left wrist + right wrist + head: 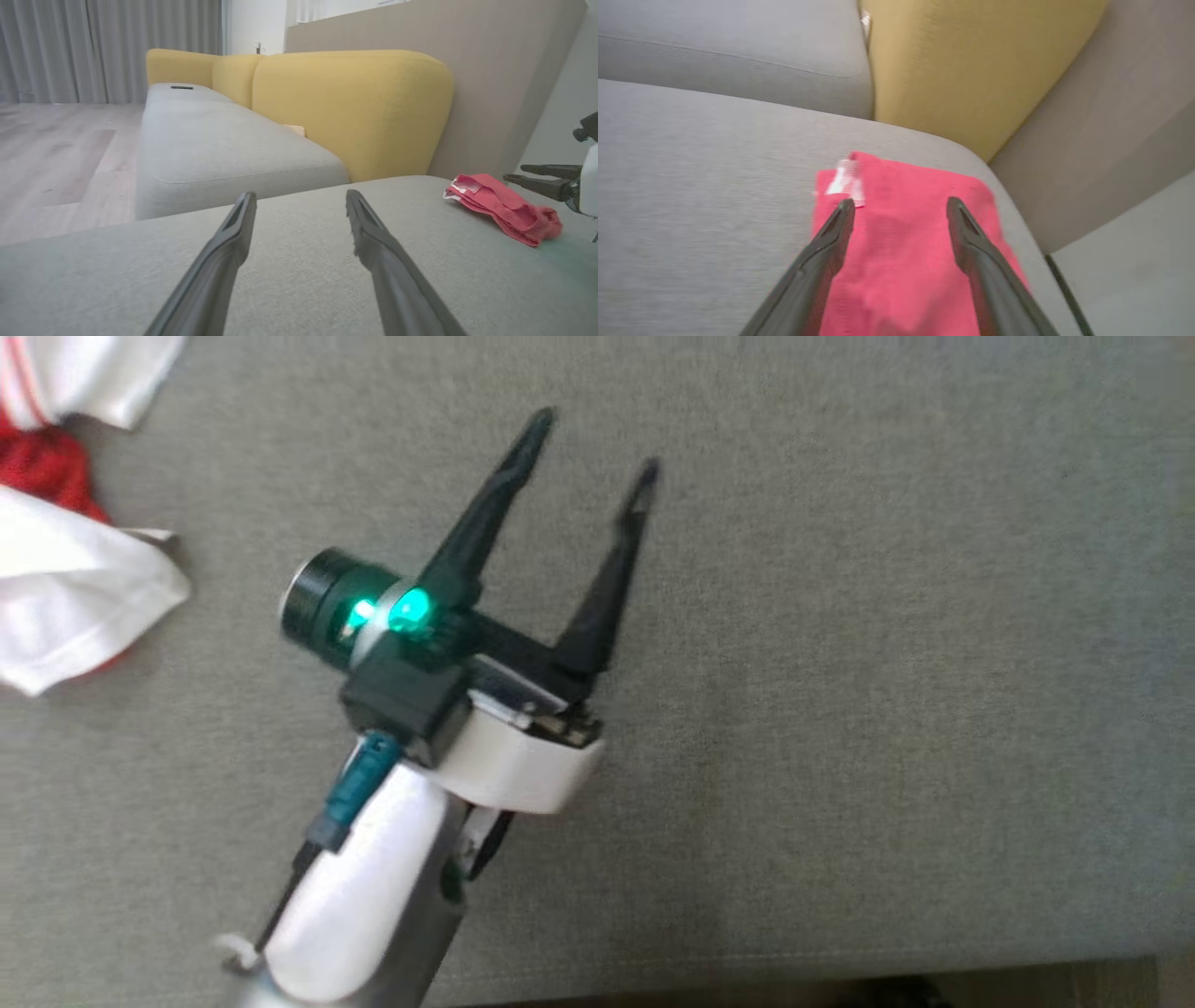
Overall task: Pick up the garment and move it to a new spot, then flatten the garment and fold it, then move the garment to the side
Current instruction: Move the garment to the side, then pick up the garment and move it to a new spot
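- Left gripper (596, 446): mid-frame in the head view, arm coming up from lower left. Fingers spread wide, nothing between them, bare grey cushion (887, 709) beneath.
- Left wrist view: same spread fingers low over the cushion, holding nothing.
- Right gripper (901, 201): fingers wide apart in its own wrist view, nothing pinched. Both tips sit over the red garment (901, 280); cannot tell if they touch the cloth.
- Garment: folded into a flat, roughly rectangular bundle, lying on the cushion close to its rounded corner, lower centre of the right wrist view. White label (847, 182) just beside the left fingertip.
- Left wrist view puts the garment at right of frame, with the right gripper's fingers just past it at the far right edge.
- Yellow backrest (962, 60) beyond the cushion, top centre.
- White-and-red cloth heap (75, 588) at the head view's upper left, well apart from the left gripper.
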You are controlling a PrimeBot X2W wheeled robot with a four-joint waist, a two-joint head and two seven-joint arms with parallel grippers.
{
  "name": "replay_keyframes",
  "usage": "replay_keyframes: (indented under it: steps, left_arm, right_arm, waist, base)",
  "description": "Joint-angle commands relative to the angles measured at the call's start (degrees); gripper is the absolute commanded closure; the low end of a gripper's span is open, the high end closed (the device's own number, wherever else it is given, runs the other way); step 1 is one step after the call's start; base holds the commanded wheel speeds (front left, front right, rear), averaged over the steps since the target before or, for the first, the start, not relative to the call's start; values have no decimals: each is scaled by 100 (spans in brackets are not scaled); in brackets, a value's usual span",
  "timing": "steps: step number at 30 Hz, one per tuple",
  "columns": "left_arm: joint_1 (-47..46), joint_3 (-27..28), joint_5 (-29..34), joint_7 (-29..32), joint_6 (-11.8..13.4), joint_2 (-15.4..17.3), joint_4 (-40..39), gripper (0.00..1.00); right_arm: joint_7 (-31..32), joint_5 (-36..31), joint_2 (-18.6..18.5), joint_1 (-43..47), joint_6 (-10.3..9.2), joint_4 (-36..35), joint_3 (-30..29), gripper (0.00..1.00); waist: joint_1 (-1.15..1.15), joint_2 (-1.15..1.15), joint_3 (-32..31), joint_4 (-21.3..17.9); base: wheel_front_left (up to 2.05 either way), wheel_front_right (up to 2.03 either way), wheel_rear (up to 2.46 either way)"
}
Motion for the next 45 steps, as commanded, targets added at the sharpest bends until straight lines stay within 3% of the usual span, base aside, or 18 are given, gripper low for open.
replay_keyframes:
  steps: [1, 2, 9, 18, 24, 32, 38, 45]
  left_arm:
    - [185, 242, -32, -27, 47, 1, -119, 0]
    - [378, 411, -99, -27, 83, 1, 0, 0]
    - [1139, 1013, -142, -27, 78, 3, 467, 0]
    - [2098, 1853, -390, -27, 145, 2, 846, 0]
    - [2645, 2088, -277, -27, 51, 18, 1046, 0]
    - [3306, 2515, -305, -27, -1, 5, 672, 0]
    - [3571, 2552, -248, -27, -187, 2, 427, 0]
    - [3691, 2498, -108, -27, -237, 1, 436, 0]
  right_arm:
    - [-66, -28, -46, 66, 37, -187, 150, 0]
    - [-165, -15, 265, 105, 37, -127, 477, 0]
    - [-807, 188, 1333, 389, 37, 392, 1578, 0]
    - [-2137, 534, 2434, 987, 37, 1320, 2257, 0]
    - [-2390, 680, 2708, 1464, 37, 1453, 2398, 0]
    - [-2405, 317, 2886, 2500, 37, 172, 2277, 0]
    - [-2406, -163, 2947, 3005, 37, -77, 2198, 0]
    - [-2406, -49, 2986, 3306, 37, -111, 2049, 0]
  waist:
    - [0, 0, -421, 66]
    - [0, 0, -696, 89]
    - [0, 0, -1676, 254]
    - [0, 0, -2824, 441]
    - [0, 0, -3332, 422]
    - [0, 0, -3669, 376]
    - [0, 0, -3821, 398]
    - [0, 0, -3984, 436]
  base:
    - [0, 0, 0]
    - [0, 0, 0]
    - [0, 0, 0]
    - [0, 0, 0]
    - [0, 0, 0]
    - [0, 0, 0]
    - [0, 0, 0]
    - [0, 0, 0]
